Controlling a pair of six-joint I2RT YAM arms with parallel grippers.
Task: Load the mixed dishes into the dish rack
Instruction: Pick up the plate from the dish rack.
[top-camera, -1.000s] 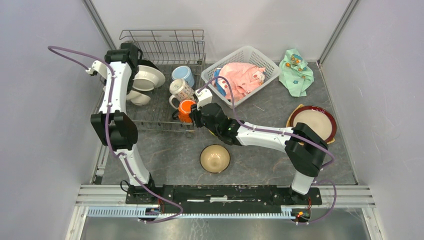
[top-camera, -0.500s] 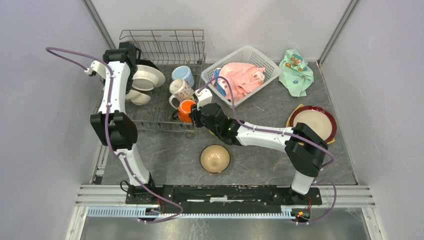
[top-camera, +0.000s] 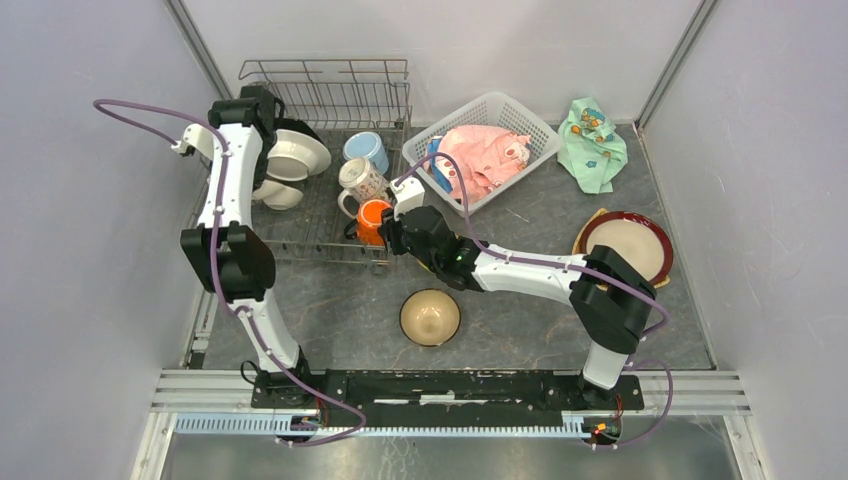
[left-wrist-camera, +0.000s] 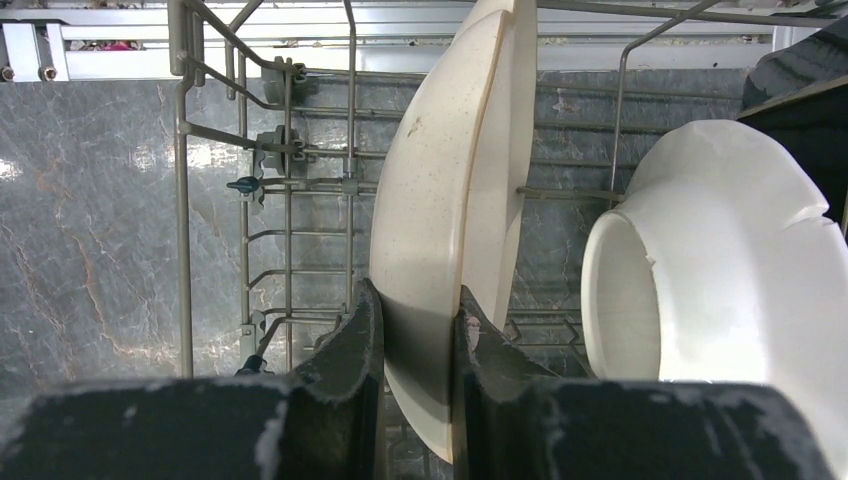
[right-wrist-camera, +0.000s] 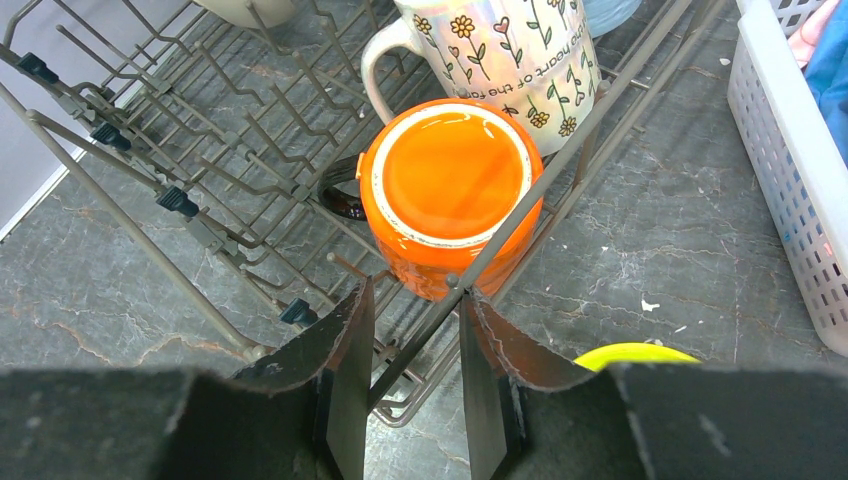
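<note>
The dish rack (top-camera: 325, 95) stands at the back left. Inside it, my left gripper (left-wrist-camera: 420, 320) is shut on the rim of a cream plate (left-wrist-camera: 440, 200) that stands on edge between the tines, with a white dish (left-wrist-camera: 720, 260) beside it. A light-blue mug (top-camera: 366, 150), a patterned mug (right-wrist-camera: 510, 50) and an upturned orange mug (right-wrist-camera: 450, 190) sit at the rack's right side. My right gripper (right-wrist-camera: 417, 300) hovers open over the rack's near-right wall by the orange mug, holding nothing. A tan bowl (top-camera: 430, 317) and a red-rimmed plate (top-camera: 627, 246) lie on the table.
A lime-green rim (right-wrist-camera: 630, 352) shows under my right wrist. A white lattice basket (top-camera: 520, 115) with a pink cloth (top-camera: 480, 155) stands behind the right arm. A mint-green cloth (top-camera: 592, 140) lies at the back right. Tall rack wires (right-wrist-camera: 130, 170) surround the mugs.
</note>
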